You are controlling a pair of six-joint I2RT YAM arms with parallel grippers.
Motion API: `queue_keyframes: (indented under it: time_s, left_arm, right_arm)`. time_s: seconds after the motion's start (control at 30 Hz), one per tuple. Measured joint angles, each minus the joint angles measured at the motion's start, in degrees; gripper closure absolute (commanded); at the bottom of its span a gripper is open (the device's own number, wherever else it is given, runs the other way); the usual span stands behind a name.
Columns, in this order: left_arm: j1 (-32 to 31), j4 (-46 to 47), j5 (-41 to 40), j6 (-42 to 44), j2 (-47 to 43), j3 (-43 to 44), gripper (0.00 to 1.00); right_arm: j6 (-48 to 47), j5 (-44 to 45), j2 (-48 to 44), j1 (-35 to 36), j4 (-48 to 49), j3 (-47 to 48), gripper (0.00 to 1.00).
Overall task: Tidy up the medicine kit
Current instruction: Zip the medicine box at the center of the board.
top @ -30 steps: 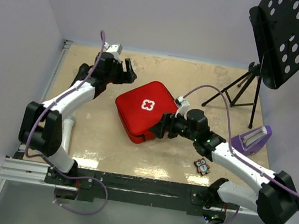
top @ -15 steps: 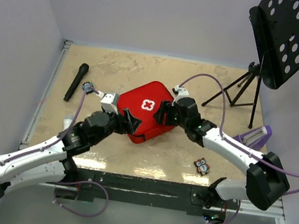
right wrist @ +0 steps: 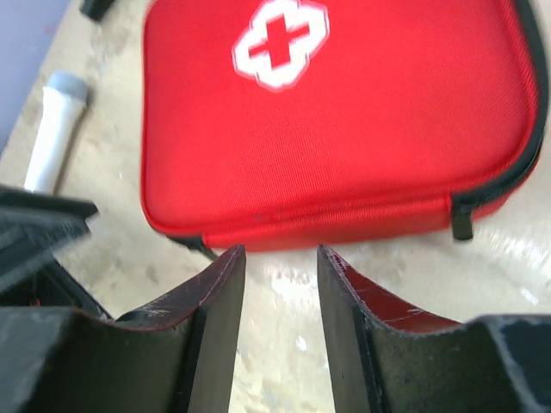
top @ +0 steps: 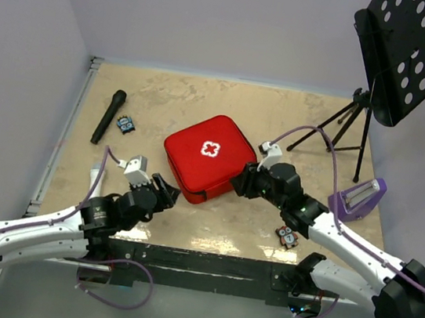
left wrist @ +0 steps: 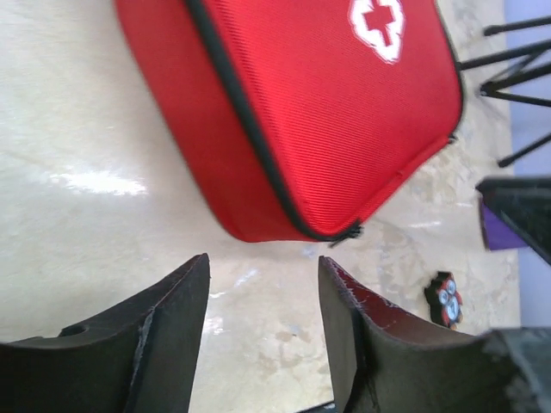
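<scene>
Over the last second the left arm has swung from the far left of the surface (top: 228, 102) down to its near side, uncovering the black microphone (top: 107, 117), and the left claw (top: 167, 191) now sits low just off the near-left corner of the medicine kit (top: 205, 152). The right claw (top: 239, 185) went over the kit's right corner and has come back to its near-right side. The kit lies closed, cross up, in the middle of the surface and looks about where it was. Both wrist views show bare surface between the fingers. The left claw is moderately wide, the right claw (right wrist: 280, 258) narrower, and neither holds anything. The main risk I see is the soft case sliding or spinning if one claw pushes on its rounded wall before the other braces it. The zip pull (right wrist: 462, 222) would then drift out of line. That pull is small and sits tight against the side facing the right claw, so a narrow claw could pinch fabric or lining instead. The two claws aim at neighbouring sides of the same near corner and could knock together. The left forearm lies close to the white tube (right wrist: 53, 133) and could roll it away
</scene>
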Motion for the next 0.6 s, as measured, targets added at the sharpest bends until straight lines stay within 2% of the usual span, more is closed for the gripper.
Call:
queue_keyframes:
  time_s: [0.07, 0.13, 0.23, 0.43, 0.6]
  left_arm:
    - [0.42, -2.73, -1.36, -3.26, -1.51, -0.9, 0.46]
    - [0.81, -5.62, -2.45, -6.03, -0.94, -1.03, 0.44]
    - [1.07, -9.35, -4.24, -9.01, 0.33, -0.96, 0.41]
    - [4.24, -12.13, -7.67, -8.81, -0.87, 0.42, 0.4]
    - [13.4, -6.49, -4.33, -0.52, 2.01, 3.1, 0.38]
  right_arm:
    - [0.59, -1.29, -0.04, 0.52, 0.85, -2.43, 0.44]
    - [1.18, -2.95, 1.53, 1.03, 1.73, -3.91, 0.29]
    - [2.12, -6.54, 3.89, 2.01, 4.74, -5.84, 0.2]
    - [3.08, -11.82, 6.01, 3.32, 11.76, -7.34, 0.15]
    - [3.06, -13.2, 10.49, 4.9, 14.58, -5.73, 0.14]
